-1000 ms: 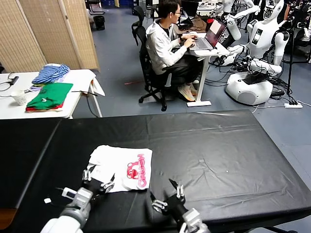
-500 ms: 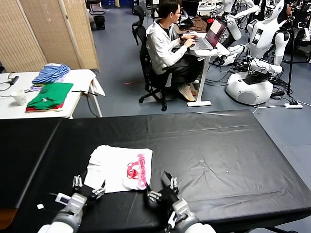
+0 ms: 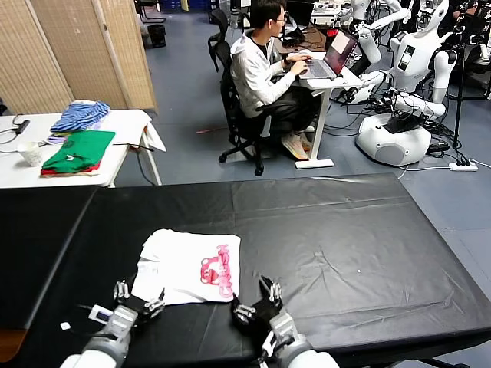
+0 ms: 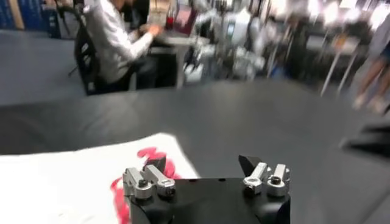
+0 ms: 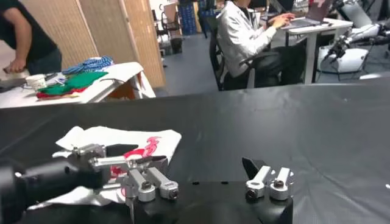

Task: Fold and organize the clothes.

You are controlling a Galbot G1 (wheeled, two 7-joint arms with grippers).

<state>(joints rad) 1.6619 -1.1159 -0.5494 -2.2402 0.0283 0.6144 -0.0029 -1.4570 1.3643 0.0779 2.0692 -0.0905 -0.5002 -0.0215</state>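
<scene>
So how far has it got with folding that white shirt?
Done: the T-shirt lies folded into a compact rectangle on the black table, pink print up. In hand: nothing; the left gripper and right gripper sit open at its near edge, holding nothing. Left: perhaps a last fold or tidying, hard to judge.

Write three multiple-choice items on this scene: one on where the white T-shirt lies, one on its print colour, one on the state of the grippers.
1. Where does the white cotton T-shirt with printed graphic lie?
A. On the black cloth-covered table
B. On the grey floor
C. On the office chair

2. What colour is its print?
A. Blue
B. Pink-red
C. Yellow

3. How do the two grippers stand?
A. Both shut on the shirt
B. Left holds the shirt, right open
C. Both open, holding nothing

Answers: 1 A, the shirt lies folded flat on the black top. 2 B, the graphic faces up, pink-red. 3 C, left gripper and right gripper sit at the shirt's near edge, fingers spread, nothing between them.
</scene>
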